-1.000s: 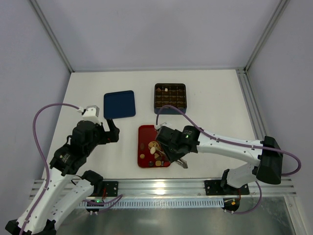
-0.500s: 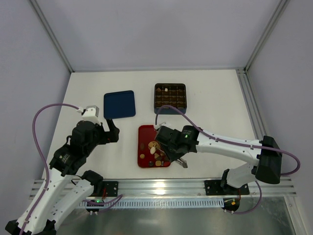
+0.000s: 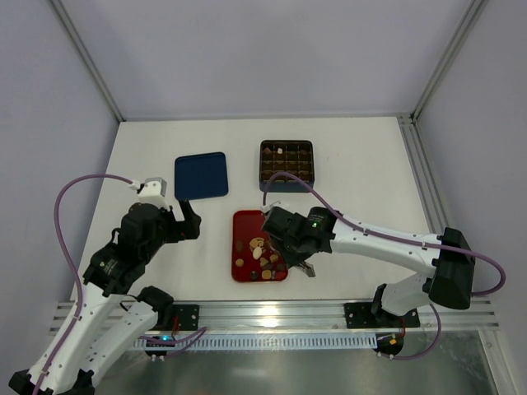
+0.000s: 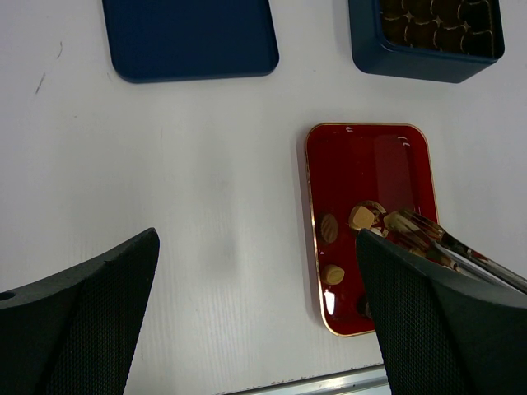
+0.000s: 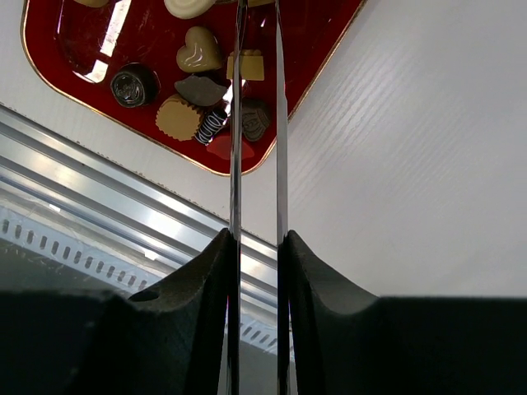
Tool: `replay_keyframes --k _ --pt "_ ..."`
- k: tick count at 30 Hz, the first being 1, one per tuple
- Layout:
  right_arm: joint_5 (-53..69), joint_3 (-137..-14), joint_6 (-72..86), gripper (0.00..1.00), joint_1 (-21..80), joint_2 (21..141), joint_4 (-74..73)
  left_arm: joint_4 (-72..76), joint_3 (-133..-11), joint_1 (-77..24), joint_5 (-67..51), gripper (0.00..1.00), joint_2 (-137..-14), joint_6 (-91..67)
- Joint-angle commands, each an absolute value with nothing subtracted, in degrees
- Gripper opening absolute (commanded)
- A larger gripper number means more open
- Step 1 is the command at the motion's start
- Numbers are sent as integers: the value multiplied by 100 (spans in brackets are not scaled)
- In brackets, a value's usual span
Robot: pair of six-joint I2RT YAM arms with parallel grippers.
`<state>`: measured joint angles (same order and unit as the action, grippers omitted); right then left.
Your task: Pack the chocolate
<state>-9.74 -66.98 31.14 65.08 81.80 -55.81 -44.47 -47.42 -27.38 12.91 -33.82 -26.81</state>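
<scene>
spanning the top view, a white table (image 3: 354, 189) is seen, walled on three sides. the left arm (image 3: 123, 255) is posed at 8 o'clock of the table, and the right arm (image 3: 379, 243) is stretched in from 4 o'clock toward the middle. a flat dark blue lid (image 3: 201, 175) is laid at 11 o'clock of the red tray (image 3: 247, 222), well apart from it. a dark blue box (image 3: 286, 186) with grid cells is set at 1 o'clock of the tray, near it but not touching. one pale piece is seen in a cell along the box's 12 o'clock edge; the other cells look brown, and what fills them cannot be told. the tray is placed near the table's 6 o'clock edge.

the left gripper (image 4: 257, 239) is held above bare table at 9 o'clock of the tray, its jaws spread wide with nothing between them. the right gripper (image 4: 394, 222), fitted with two long thin metal blades, is held over the tray. only a narrow gap is left between the blades, and their tips are cut off in the wrist view, so whether a piece is pinched cannot be told.

the chocolate (image 5: 198, 56) is gathered loose on the tray's 6 o'clock half: a tan heart, a dark round cup, a tan scalloped piece, a yellow square, a striped piece and a red one.
</scene>
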Motion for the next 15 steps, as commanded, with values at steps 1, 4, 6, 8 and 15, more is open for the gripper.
replay_keyframes --k 1,4,6,8,15 --pt "-923 -6952 3023 31 6434 8174 -5485 -4307 -4720 -2760 1345 100 -3322 -2707" --pt "-862 -6943 3023 30 6363 8078 -5432 -4307 -4711 -2760 1336 100 -3340 -2707" --pt "-835 -6952 3006 30 6284 8007 -5414 -4315 -4720 -2760 1345 100 -3340 -2716" --pt "-800 -6961 2997 30 6206 7954 -5405 -4307 -4720 -2760 1345 99 -3331 -2707" --pt "-765 -7022 2962 29 6003 7717 -5423 -4315 -4720 -2760 1336 100 -3340 -2707"
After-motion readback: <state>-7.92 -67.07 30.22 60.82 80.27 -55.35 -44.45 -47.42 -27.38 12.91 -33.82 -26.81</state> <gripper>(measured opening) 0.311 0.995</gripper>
